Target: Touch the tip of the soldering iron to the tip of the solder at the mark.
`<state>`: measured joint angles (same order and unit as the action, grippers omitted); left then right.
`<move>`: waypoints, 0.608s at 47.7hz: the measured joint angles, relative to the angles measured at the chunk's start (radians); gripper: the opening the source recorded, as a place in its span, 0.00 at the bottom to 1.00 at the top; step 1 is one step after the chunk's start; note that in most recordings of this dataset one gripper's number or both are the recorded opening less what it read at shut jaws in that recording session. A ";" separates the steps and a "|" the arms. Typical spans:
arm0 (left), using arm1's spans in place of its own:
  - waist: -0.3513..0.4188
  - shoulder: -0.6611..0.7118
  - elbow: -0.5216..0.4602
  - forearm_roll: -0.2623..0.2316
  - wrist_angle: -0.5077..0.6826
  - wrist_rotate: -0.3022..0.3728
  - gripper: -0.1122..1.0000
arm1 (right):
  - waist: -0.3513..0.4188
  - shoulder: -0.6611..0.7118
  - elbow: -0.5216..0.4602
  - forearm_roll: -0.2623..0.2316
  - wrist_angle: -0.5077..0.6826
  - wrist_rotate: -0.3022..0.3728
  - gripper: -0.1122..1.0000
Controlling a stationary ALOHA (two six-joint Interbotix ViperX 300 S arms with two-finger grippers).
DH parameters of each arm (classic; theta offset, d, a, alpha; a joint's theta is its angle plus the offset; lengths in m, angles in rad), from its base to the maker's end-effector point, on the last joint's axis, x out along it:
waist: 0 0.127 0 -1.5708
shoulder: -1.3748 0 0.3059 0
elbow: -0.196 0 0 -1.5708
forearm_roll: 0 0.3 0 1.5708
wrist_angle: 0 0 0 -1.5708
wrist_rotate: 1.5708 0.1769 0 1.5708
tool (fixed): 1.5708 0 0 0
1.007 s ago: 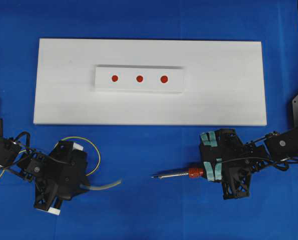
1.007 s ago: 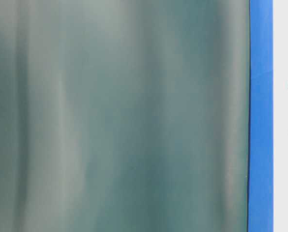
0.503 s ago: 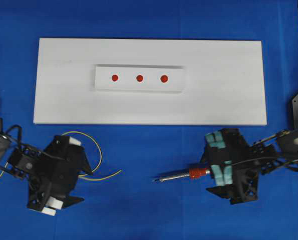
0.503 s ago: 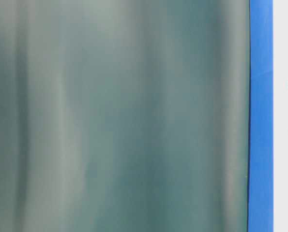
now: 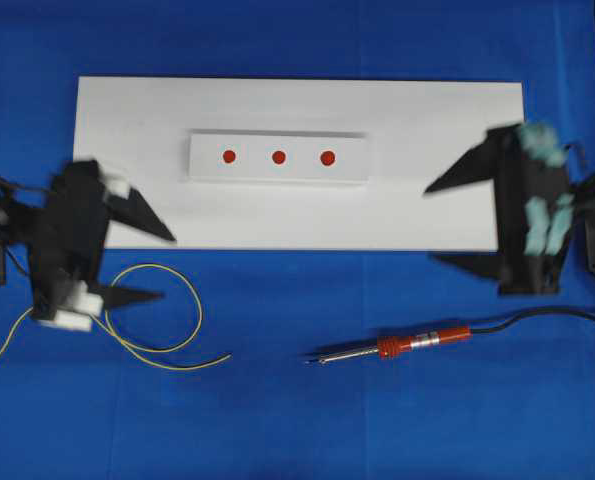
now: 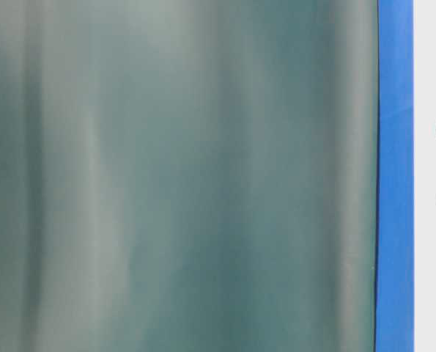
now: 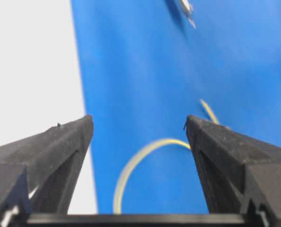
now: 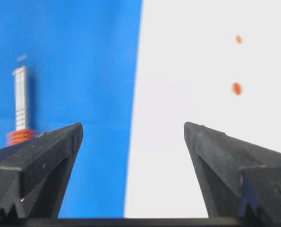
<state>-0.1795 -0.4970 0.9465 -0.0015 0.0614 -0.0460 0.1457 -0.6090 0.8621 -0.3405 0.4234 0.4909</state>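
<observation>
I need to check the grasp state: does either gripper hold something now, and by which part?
Nothing is held. Both the left gripper and right gripper stand open and empty. The soldering iron and the solder lie loose on the blue table.

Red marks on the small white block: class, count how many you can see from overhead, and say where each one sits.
3. They run in a row along the small white block: left mark, middle mark, right mark. Nothing covers the block, so none seems hidden.
</observation>
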 measured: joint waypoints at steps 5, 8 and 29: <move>0.043 -0.087 0.052 0.000 -0.043 0.021 0.77 | -0.071 -0.094 0.041 -0.034 0.000 0.000 0.83; 0.072 -0.153 0.086 0.000 -0.060 0.038 0.77 | -0.100 -0.155 0.063 -0.048 0.000 0.003 0.83; 0.164 -0.532 0.350 0.000 -0.081 0.066 0.77 | -0.118 -0.448 0.314 -0.049 -0.129 0.051 0.83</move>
<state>-0.0153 -1.0293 1.2962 -0.0015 -0.0199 0.0199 0.0276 -1.0569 1.1766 -0.3896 0.2945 0.5415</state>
